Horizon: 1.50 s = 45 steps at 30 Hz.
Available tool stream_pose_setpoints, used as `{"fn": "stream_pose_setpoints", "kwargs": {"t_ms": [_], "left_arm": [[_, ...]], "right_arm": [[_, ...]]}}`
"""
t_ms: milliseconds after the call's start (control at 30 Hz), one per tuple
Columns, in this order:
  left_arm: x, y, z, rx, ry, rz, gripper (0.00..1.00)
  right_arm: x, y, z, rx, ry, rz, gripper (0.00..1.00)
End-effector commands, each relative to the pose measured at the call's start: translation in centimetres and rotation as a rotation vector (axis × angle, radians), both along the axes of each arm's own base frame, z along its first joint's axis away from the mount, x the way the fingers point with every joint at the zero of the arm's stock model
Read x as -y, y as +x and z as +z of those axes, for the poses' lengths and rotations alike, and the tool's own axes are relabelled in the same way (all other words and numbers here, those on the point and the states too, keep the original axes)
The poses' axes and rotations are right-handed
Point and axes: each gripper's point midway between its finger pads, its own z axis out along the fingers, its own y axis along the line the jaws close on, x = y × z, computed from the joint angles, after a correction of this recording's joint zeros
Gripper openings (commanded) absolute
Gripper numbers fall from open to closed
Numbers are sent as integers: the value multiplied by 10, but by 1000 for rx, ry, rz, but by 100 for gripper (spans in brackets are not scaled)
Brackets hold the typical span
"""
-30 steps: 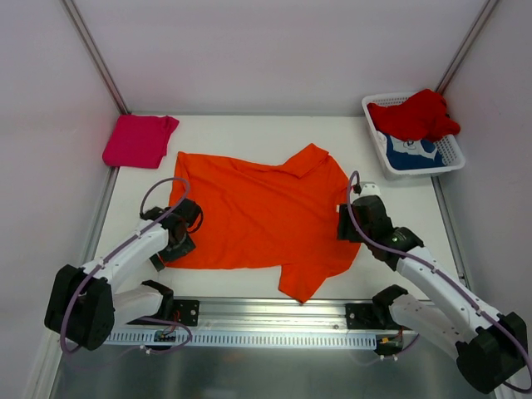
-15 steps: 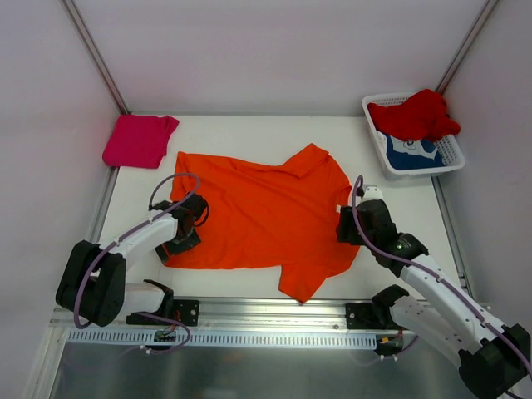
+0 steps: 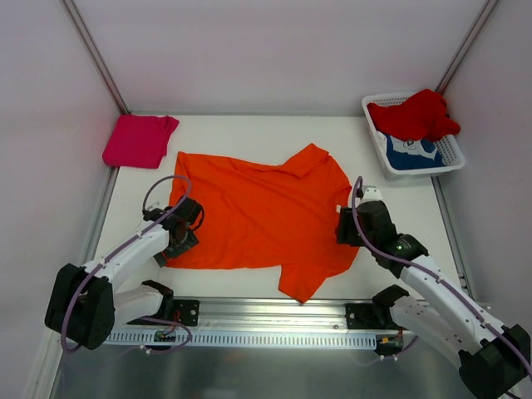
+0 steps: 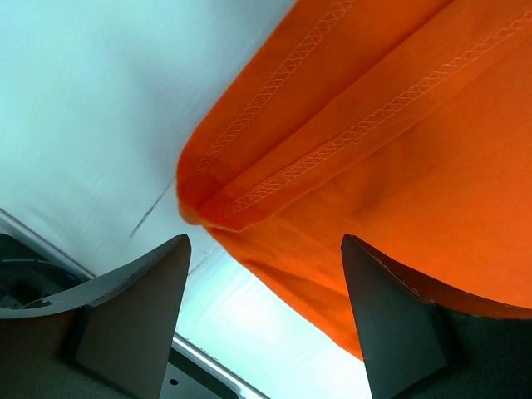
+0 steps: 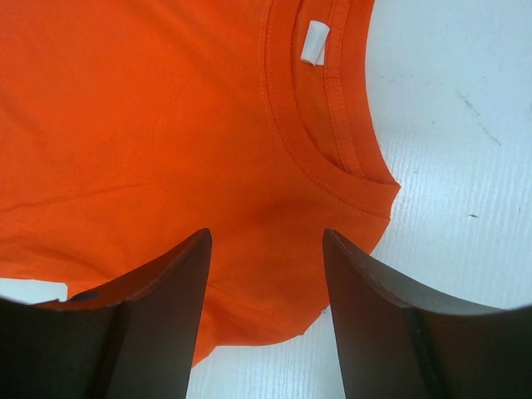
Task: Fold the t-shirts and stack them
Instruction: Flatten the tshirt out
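Left wrist, orange t-shirt [image 4: 432, 191] hem, table [image 4: 83, 100] beside

Bright, even light.
Top view sharp, shadows faint; wrist views render the orange t-shirt [image 4: 416, 166] crisp, bottom edges dark, soft.

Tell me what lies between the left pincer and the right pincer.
The orange t-shirt, spread out flat, fills the stretch from the left pincer to the right pincer. The top external view shows this.
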Motion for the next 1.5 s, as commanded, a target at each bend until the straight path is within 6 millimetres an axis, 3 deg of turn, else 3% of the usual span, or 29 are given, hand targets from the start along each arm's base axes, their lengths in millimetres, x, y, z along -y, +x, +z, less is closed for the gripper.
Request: {"fn": "stream_pose_setpoints", "kwargs": {"t_ms": [0, 233, 400, 667, 867, 900, 967, 1100, 1233, 1367, 1467], "left_arm": [[-11, -7, 12, 14, 51, 34, 74], [-10, 3, 31, 80, 42, 21, 75], [5, 42, 56, 129, 45, -68, 77], [44, 112, 40, 112, 22, -244, 79], [80, 157, 24, 145, -60, -351, 79], [84, 161, 14, 124, -70, -370, 79], [91, 176, 15, 142, -75, -400, 80], [84, 202, 12, 172, -113, -394, 80], [80, 229, 19, 230, -205, -391, 80], [78, 240, 21, 243, -223, -400, 80], [83, 243, 16, 241, -277, -407, 80]], "right_arm": [[-8, 1, -3, -18, 23, 15, 60], [-17, 4, -12, -64, 18, 46, 60], [-36, 11, -27, -158, 22, 102, 60], [-57, 31, -40, -269, -32, 180, 60], [-86, 47, -41, -304, 3, 281, 60], [-95, 48, -42, -321, 35, 311, 60], [-111, 59, -45, -330, 63, 348, 60], [-130, 76, -47, -357, 66, 423, 61], [-144, 101, -35, -358, 125, 441, 62], [-147, 126, -27, -350, 151, 418, 62], [-154, 123, -41, -438, 222, 431, 62]]}}
